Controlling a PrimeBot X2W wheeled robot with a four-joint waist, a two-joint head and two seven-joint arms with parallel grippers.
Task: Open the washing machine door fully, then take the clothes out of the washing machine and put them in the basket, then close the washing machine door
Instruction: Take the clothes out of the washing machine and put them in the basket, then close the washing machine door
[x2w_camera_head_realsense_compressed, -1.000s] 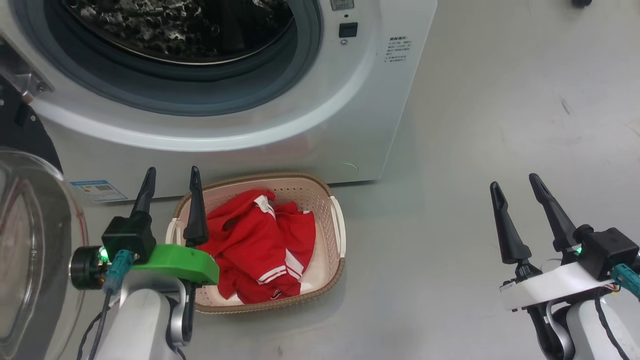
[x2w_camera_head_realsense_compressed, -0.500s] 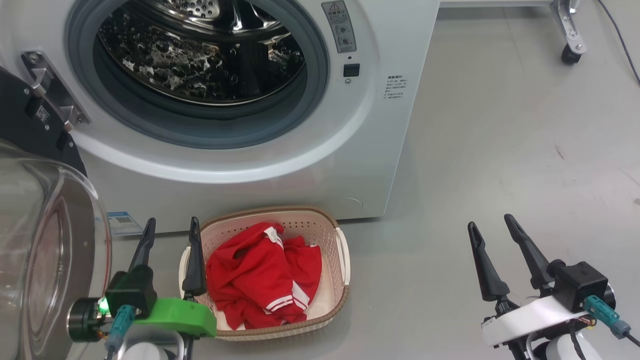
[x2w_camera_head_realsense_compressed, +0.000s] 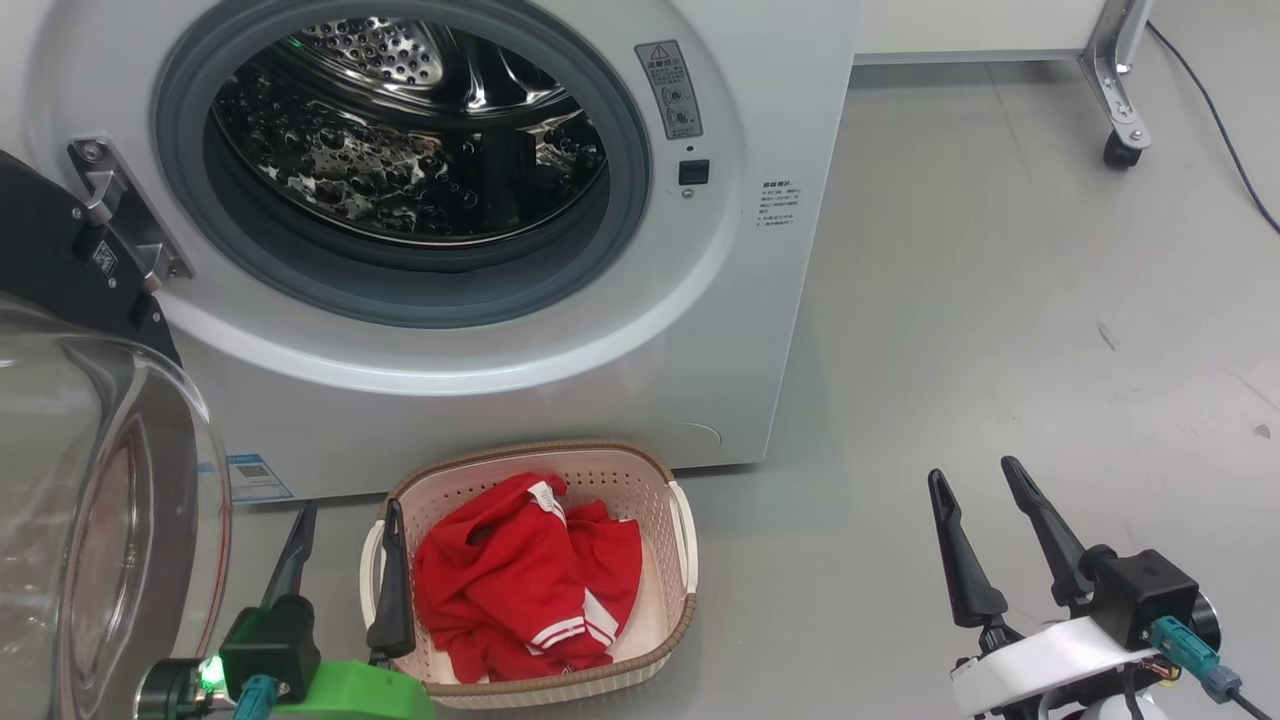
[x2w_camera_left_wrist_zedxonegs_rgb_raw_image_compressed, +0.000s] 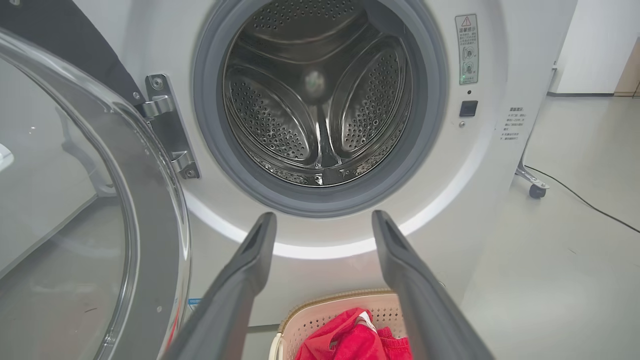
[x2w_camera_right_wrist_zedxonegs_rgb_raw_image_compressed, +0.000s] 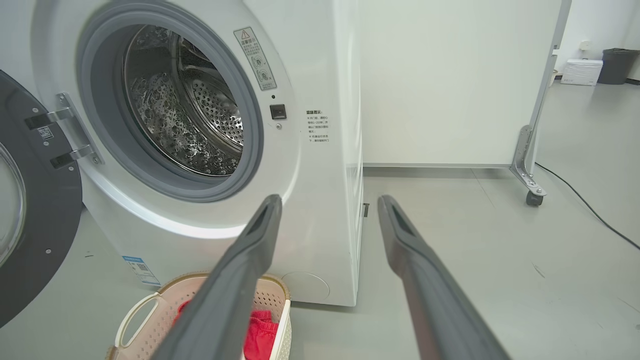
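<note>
At the left edge of the head view, the washing machine door (x2w_camera_head_realsense_compressed: 100, 500) is seen swung out on its hinge (x2w_camera_head_realsense_compressed: 120, 215), glass bowl bulging toward the robot.

- The left gripper (x2w_camera_head_realsense_compressed: 348, 512) is held just beside the door, to its right; fingers spread, nothing gripped.
- The right gripper (x2w_camera_head_realsense_compressed: 972, 474) is held well apart over bare floor (x2w_camera_head_realsense_compressed: 1000, 300); fingers likewise spread, empty.
- The clothes (x2w_camera_head_realsense_compressed: 520, 580) are found heaped in the basket (x2w_camera_head_realsense_compressed: 560, 452), which stands on the floor against the washing machine (x2w_camera_head_realsense_compressed: 740, 330). No red is seen in the drum (x2w_camera_head_realsense_compressed: 400, 150).
- Judged: only the closing is left. The door lies left of the left gripper, its face running outward from the machine front, so a push rightward and inward on the free rim is called for. The left arm is the nearer.

Against a second ago: the whole head picture has shifted downward, more of the drum and a castor (x2w_camera_head_realsense_compressed: 1118, 150) being taken in. This is put down to camera movement. The clothes lie as they did; both grippers' spread is unchanged.
</note>
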